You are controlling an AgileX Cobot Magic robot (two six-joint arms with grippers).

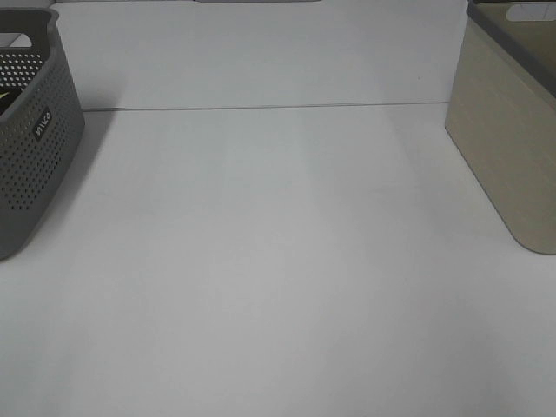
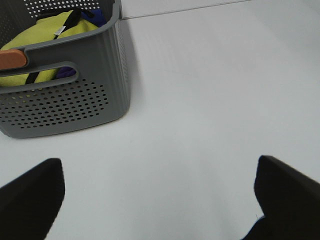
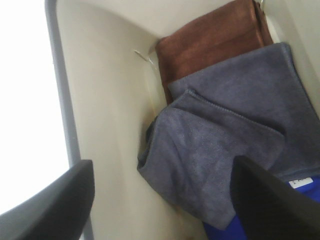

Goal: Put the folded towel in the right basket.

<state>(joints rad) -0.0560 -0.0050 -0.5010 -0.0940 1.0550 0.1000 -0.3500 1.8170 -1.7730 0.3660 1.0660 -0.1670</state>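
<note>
The right basket (image 1: 512,130) is beige with a grey rim and stands at the table's right edge. The right wrist view looks down into it, past its inner wall (image 3: 110,100). A folded grey towel (image 3: 225,130) lies inside, partly over a folded brown towel (image 3: 210,40), with a blue cloth (image 3: 280,220) beside it. My right gripper (image 3: 162,200) is open and empty above the grey towel, not touching it. My left gripper (image 2: 157,200) is open and empty above the bare table. Neither gripper shows in the exterior high view.
A grey perforated basket (image 1: 35,148) stands at the table's left edge. In the left wrist view this basket (image 2: 75,100) holds a yellow cloth (image 2: 45,30) and dark items, and has an orange piece on its handle. The white table (image 1: 278,261) lies between the baskets.
</note>
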